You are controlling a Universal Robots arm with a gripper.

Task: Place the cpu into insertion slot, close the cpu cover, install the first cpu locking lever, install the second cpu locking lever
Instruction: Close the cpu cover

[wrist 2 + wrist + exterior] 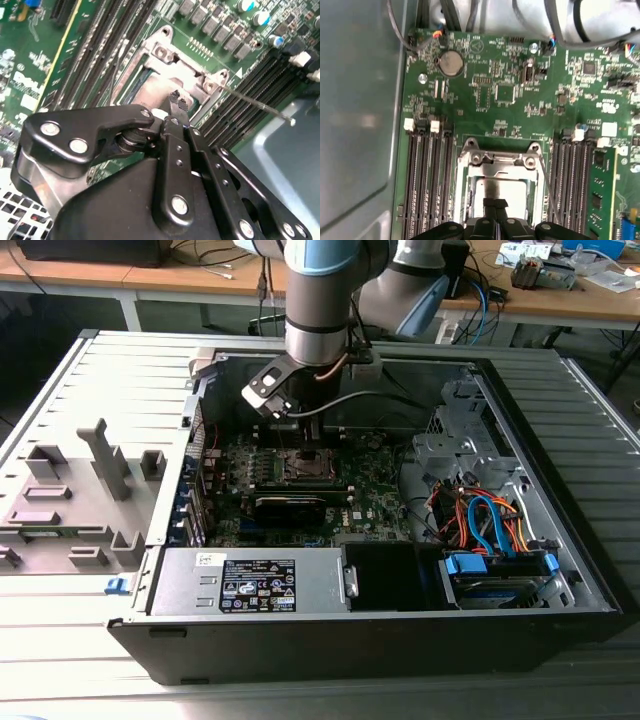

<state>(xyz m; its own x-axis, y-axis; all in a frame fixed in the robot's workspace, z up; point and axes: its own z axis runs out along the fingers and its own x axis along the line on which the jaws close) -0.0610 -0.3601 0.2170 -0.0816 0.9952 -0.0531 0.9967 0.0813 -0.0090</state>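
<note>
Progress looks to be about halfway. The chip (515,192) already lies in the socket (318,470), which sits towards the far side of the open computer case (560,570), left of centre in the exterior view. The cover (470,200) appears to be down over it, the chip's metal top showing through the window. The levers seem to be what is left. One locking lever (257,105) is a thin wire rod that angles away from a corner of the socket, and I judge it unlatched. I can also make out a second lever.

The gripper (495,204) hangs over the window with its fingertips (178,104) pinched together and nothing between them. Whether they touch the chip I cannot tell.

By count there is one chip, one socket, one cover and two visible levers. Two banks of memory slots (427,180) flank the socket, one on each side, and there is one coin battery (451,62).
</note>
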